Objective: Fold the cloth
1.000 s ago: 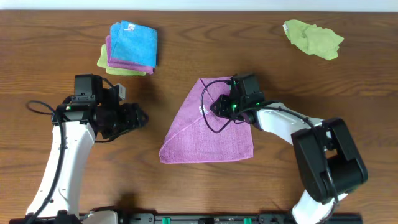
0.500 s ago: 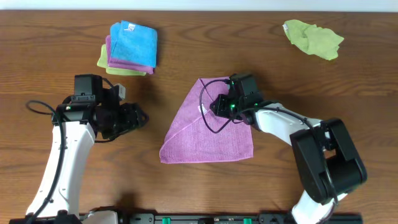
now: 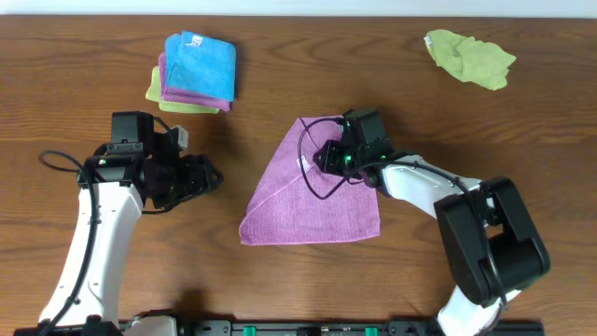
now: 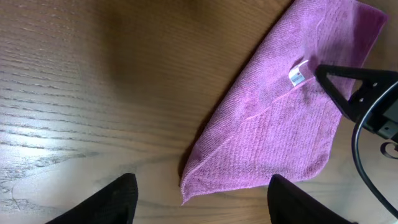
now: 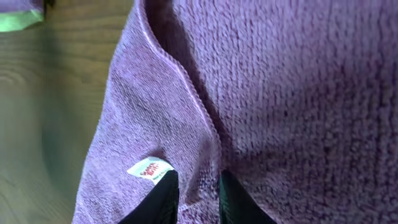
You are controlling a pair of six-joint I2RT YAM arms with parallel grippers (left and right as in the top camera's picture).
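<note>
The purple cloth lies in the middle of the table, folded over into a rough triangle, with its white tag on the left edge. My right gripper rests on the cloth's upper part. In the right wrist view its fingers are still slightly open around a raised fold of the cloth beside the tag. My left gripper is open and empty, left of the cloth. In the left wrist view its fingers straddle the cloth's near corner without touching it.
A stack of folded cloths, blue on purple on lime, sits at the back left. A crumpled lime-green cloth lies at the back right. A black cable loop from the right arm hangs over the purple cloth.
</note>
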